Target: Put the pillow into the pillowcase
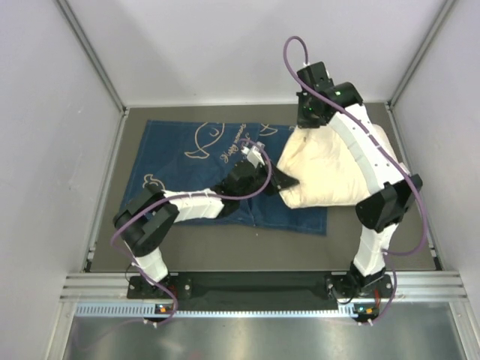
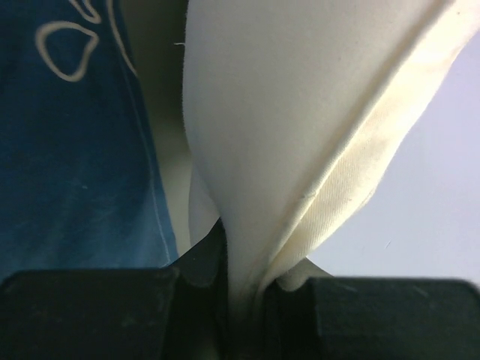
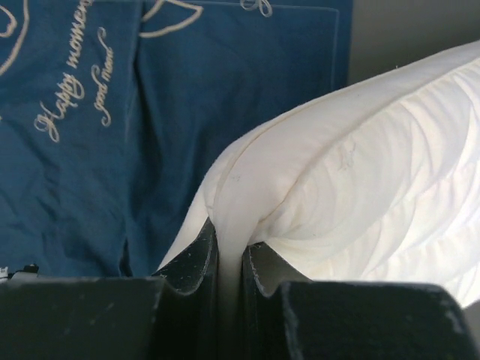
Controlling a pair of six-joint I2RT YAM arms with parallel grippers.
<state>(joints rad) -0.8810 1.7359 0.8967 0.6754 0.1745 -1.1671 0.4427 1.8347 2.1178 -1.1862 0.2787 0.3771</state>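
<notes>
- Overhead view: pillowcase (image 1: 187, 161) lay flat on the table (image 1: 225, 251), spread from 9 o'clock to centre, whale drawings up.
- Pillow (image 1: 330, 169) sat at 3 o'clock, with its left end overlapping the case's right edge. It lay on top of the fabric, not inside it.
- Left gripper (image 1: 281, 180) was at the pillow's 8 o'clock corner, its jaws pressed onto a thin fold of the cream cover. Its wrist view showed the cloth squeezed flat between them.
- Right gripper (image 1: 309, 124) was at the pillow's 11 o'clock corner, likewise pinching a seam edge, with the quilted body bulging to its right.
- The case's mouth could not be picked out, and no layer looked lifted.
- Risk: with both pincers busy on the pillow, nothing held the case open. Pushing toward 9 o'clock would likely slide the pillow over the top, or shove and bunch the blue fabric.
- Risk: both grips were on skin only, not stuffing, so a hard tug or drag against the denim could pull a corner free.
- Risk: uneven travel of the two arms could twist the pillow and jam it at the case's edge.
</notes>
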